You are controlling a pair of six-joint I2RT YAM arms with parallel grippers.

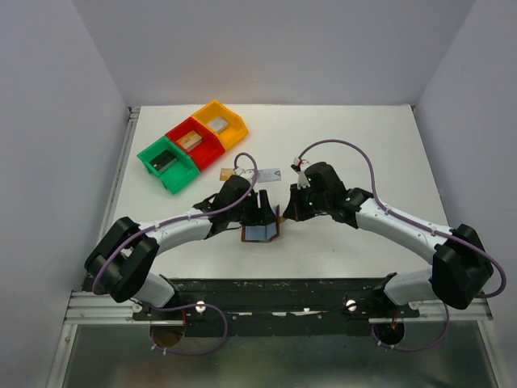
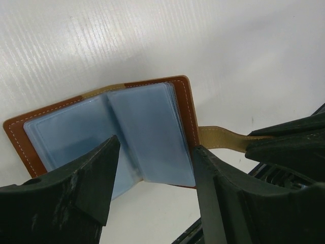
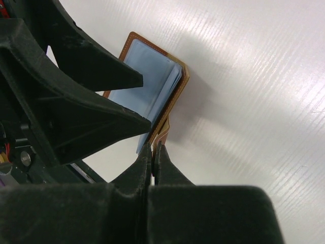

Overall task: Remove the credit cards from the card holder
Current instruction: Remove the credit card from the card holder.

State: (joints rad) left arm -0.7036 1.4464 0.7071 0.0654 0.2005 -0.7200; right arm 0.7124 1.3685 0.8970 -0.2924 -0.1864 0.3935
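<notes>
My left claw (image 2: 152,175) stands wide, one finger (image 2: 86,188) on either side of the card holder's right half. The holder is held open above the white table (image 2: 228,51), and its pale blue sleeves fan up between my fingers. I cannot tell whether either finger touches them. My left wrist camera shows the open spread almost flat-on, brown stitched rim around it, with the tan tab (image 2: 218,138) running off to the right into my other claw.

My right wrist camera sees the same holder edge-on. It shows what the left does not: my right claw (image 3: 154,155) is pinched tight on that tab, its tips meeting just beside the holder's brown edge.

Only the overhead view gives the surroundings. The holder is held above the middle of the table between my two claws. Past it lie two loose cards, a gold-tan card (image 1: 229,172) and a silvery card (image 1: 266,173). A green bin (image 1: 167,164), a red bin (image 1: 194,143) and a yellow bin (image 1: 220,124) stand in a row farther left. In neither wrist view can I make out any card inside the sleeves.
</notes>
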